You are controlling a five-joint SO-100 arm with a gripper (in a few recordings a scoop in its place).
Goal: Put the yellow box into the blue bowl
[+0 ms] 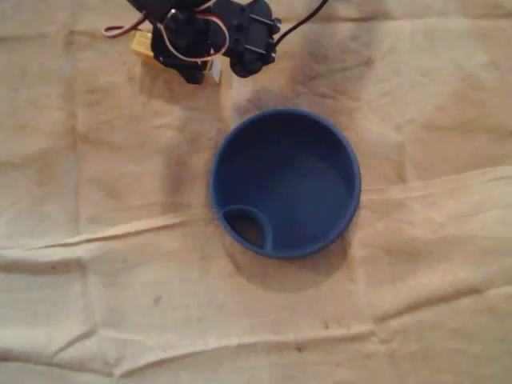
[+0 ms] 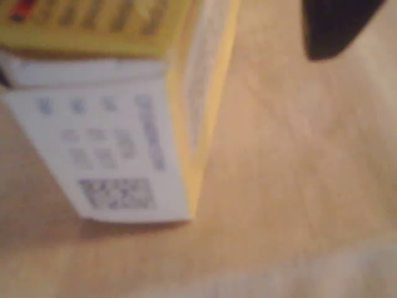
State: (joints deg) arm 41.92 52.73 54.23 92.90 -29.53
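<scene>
Hovering over yellow box (image 1: pixel 142 44), end effector (image 1: pixel 210 68) grip unclear; white label (image 2: pixel 105 155) print, QR-type code blurred, unreadable; blue bowl (image 1: pixel 285 182) nearby.

Overhead view, box (image 1: pixel 142 44) upper-left of bowl (image 1: pixel 298 178), on cloth (image 1: pixel 416 304)

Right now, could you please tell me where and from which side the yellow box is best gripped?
Probably grip the yellow box across its long flat sides, midway along, coming down from above. It lies on the cloth with straight, parallel sides, narrower across than along, and the blue bowl stands clear of it.
</scene>
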